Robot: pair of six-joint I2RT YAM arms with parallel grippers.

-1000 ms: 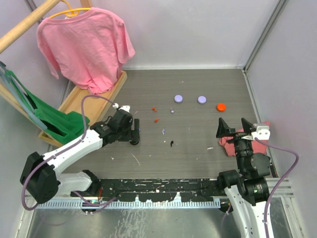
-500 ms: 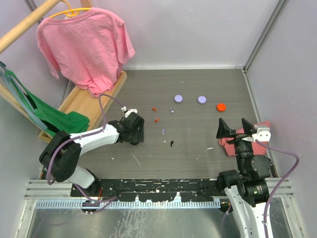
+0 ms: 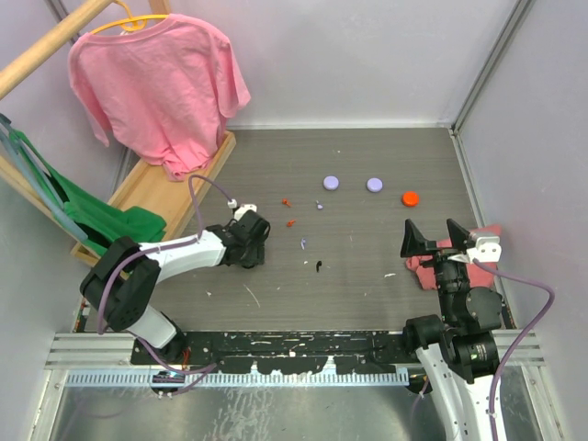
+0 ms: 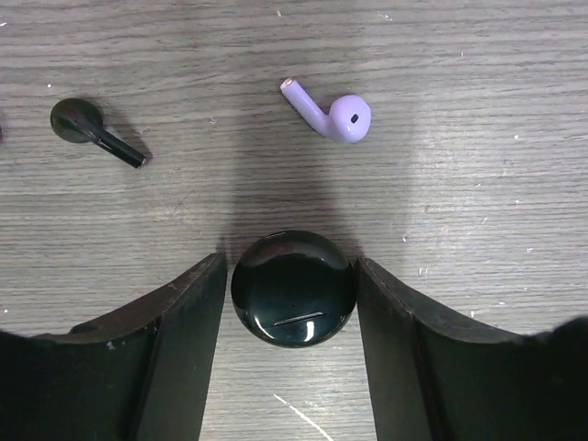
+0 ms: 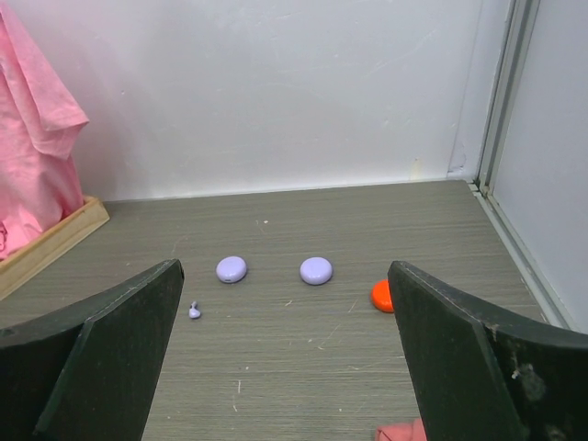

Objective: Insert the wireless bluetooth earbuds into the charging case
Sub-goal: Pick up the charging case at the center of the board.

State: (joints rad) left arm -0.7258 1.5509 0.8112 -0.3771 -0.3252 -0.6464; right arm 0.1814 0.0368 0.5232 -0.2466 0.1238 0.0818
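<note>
The charging case (image 4: 293, 288), a glossy round black puck, lies on the grey table between the fingers of my left gripper (image 4: 290, 276). The jaws stand close on both sides of it, with thin gaps still showing. From above, my left gripper (image 3: 250, 250) sits left of centre and hides most of the case. One black earbud (image 4: 92, 130) lies ahead to the left of the case, hidden from above by my left gripper. My right gripper (image 3: 439, 237) hangs wide open at the right with nothing in it, as the right gripper (image 5: 285, 268) shows in its own view.
A lilac earbud (image 4: 333, 115) lies just beyond the case. Two lilac discs (image 3: 331, 183) (image 3: 374, 185) and an orange disc (image 3: 410, 197) sit farther back. Red scraps (image 3: 288, 202) dot the middle. A pink shirt (image 3: 156, 83), wooden rack (image 3: 175, 179) and green cloth (image 3: 101, 220) fill the left.
My left arm has come down, bringing its gripper to the case, and its jaws have narrowed round it. The right arm has not moved.
</note>
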